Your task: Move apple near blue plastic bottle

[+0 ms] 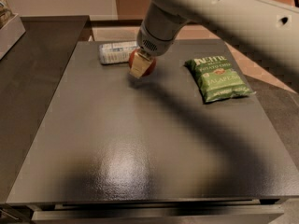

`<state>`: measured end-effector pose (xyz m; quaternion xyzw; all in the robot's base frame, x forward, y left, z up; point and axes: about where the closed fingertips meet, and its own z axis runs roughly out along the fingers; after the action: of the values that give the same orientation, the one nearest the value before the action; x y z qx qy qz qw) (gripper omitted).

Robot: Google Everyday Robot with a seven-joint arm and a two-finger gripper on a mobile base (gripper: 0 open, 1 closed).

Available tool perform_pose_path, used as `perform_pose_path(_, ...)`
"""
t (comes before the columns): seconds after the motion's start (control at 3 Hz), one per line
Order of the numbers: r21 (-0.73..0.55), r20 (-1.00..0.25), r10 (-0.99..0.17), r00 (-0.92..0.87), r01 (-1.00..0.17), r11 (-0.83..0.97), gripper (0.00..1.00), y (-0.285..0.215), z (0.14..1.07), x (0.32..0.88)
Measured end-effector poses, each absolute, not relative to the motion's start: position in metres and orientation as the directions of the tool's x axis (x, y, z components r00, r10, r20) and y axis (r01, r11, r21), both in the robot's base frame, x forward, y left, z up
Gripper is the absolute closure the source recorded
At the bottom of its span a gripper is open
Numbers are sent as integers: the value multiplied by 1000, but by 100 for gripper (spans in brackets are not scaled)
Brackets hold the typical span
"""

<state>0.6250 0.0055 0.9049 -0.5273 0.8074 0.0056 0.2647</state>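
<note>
Camera view: gripper [142,68] fingers [138,67] clasp one apple [149,65] beside one blue plastic bottle [117,52]; one bag [217,78].

Tabletop [140,143] dark, fine-grained, sheeny. Chip bag [218,78] glossy. Gripper [143,65], matt tan, clasps smooth apple [151,67] by plastic bottle [114,52].

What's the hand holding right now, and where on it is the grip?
The hand grips the apple across its middle, one finger on its near side, beside the blue plastic bottle.
</note>
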Motion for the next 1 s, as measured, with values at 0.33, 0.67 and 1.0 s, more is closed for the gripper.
perform_pose_path(0.33,-275,-421,-846,-326,-843,462,100,10,895,645)
perform_pose_path(0.67,-269,-411,-846,-340,-841,469,83,14,881,661)
perform_pose_path(1.0,-261,-405,-840,-360,-835,484,59,14,869,672)
